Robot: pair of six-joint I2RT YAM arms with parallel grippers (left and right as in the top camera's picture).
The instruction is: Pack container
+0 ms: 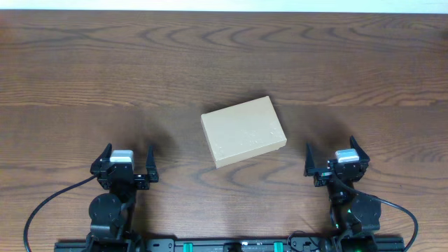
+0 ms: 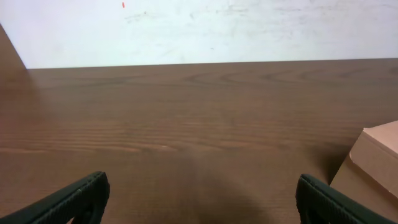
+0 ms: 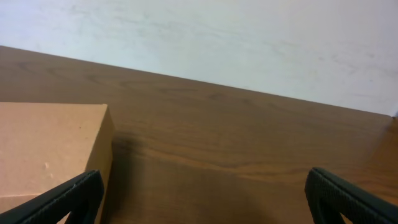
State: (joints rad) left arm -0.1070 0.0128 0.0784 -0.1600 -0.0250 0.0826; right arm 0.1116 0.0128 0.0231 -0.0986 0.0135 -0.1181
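small plain tan cardboard box (image 1: 243,131) lying closed and a bit skewed mid dark wooden bench (image 1: 140,70), left fingers (image 1: 106,158) spread wide holding nothing, right fingers (image 1: 309,158) same deal, box between both, touching neither

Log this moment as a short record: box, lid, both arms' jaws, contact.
box: middle of table, lying flat, turned askew
lid: shut
left gripper: jaws open, empty, to the box's left and nearer the robot
right gripper: jaws open, empty, to the box's right and nearer the robot
contact: none, both grippers apart from box
things to pack: none in view
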